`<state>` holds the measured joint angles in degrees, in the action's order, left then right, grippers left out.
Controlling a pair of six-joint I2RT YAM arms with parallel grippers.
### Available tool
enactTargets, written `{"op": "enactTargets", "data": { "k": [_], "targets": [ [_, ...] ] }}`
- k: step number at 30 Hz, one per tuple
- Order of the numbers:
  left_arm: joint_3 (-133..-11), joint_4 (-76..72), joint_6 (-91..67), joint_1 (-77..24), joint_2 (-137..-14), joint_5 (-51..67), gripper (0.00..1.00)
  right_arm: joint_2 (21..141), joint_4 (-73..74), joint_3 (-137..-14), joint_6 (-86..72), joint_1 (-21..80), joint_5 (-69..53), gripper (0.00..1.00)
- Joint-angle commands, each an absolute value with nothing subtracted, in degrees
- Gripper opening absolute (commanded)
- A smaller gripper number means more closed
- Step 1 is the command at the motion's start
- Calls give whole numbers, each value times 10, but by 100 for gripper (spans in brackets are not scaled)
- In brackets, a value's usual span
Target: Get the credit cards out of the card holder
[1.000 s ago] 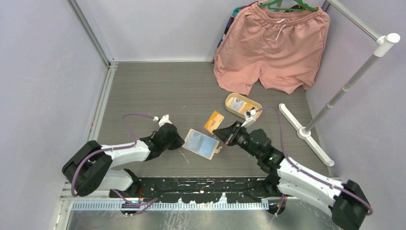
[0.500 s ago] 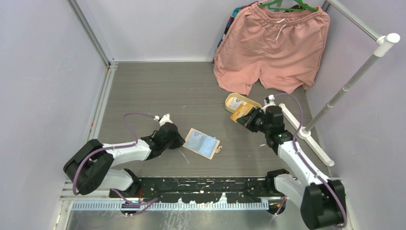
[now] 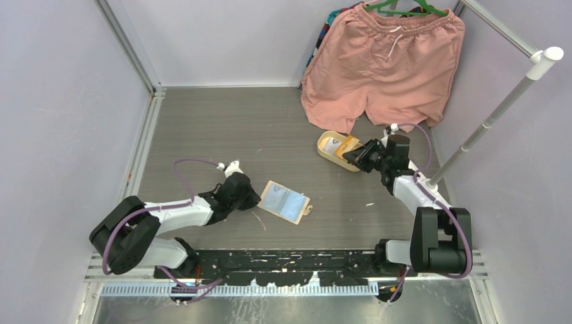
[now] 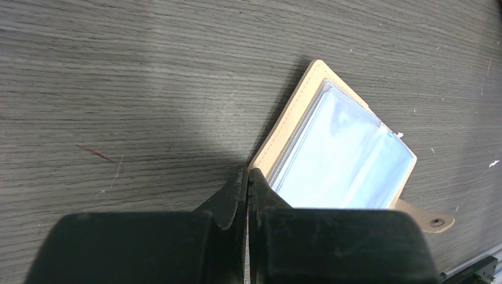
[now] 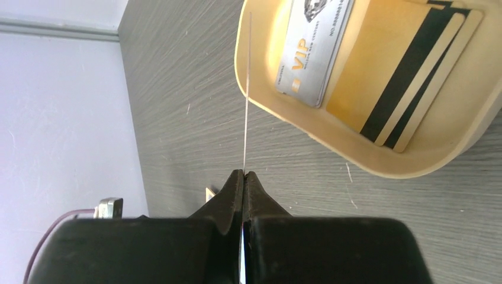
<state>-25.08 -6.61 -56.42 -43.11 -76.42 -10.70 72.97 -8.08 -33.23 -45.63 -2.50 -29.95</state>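
Carrying the orange card [image 3: 349, 144], the right gripper [image 3: 356, 157] has reached the tray [image 3: 322, 152].

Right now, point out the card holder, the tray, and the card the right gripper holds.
card holder [image 4: 343, 160], left wrist view, on the clear inner pocket.
tray [image 5: 414, 168], right wrist view, on its rim.
held card [image 5: 247, 89], right wrist view, on its thin edge.
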Motion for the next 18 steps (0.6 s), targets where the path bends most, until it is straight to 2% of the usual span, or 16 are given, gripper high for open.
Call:
{"op": "enactTargets", "data": {
  "k": [1, 18],
  "targets": [
    [-252, -49, -551, -432, -768, -118, 0, 747, -135, -356, -467, -45, -314, 1],
    [-247, -57, -554, -433, -782, -113, 0, 856, -247, -340, -525, -63, -322, 1]
  ]
}}
